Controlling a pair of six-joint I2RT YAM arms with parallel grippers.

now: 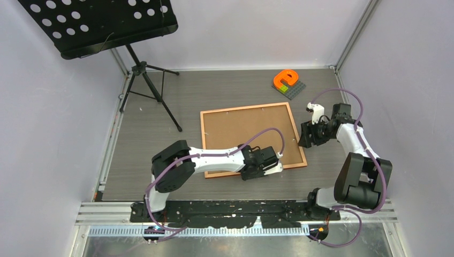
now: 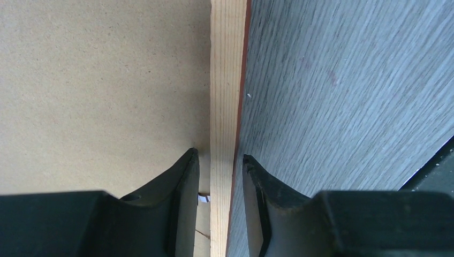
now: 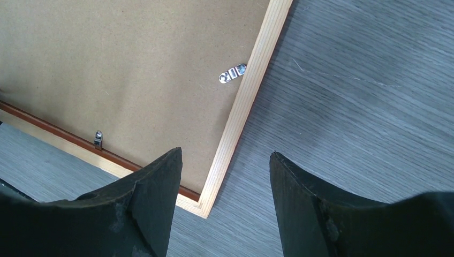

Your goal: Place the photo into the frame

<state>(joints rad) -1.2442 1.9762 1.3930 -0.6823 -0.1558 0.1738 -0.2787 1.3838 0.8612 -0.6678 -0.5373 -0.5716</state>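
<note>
One frame lies back up on the tabletop.
Left jaws apart, astride one rail; right jaws apart above one corner; two metal clips show.

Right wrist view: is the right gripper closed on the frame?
No: the right gripper hovers with its jaws wide open over a corner of the frame, clamping nothing.

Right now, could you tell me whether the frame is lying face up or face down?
Face down: the frame lies flat on the table, with its brown backing board and metal clip facing up.
</note>
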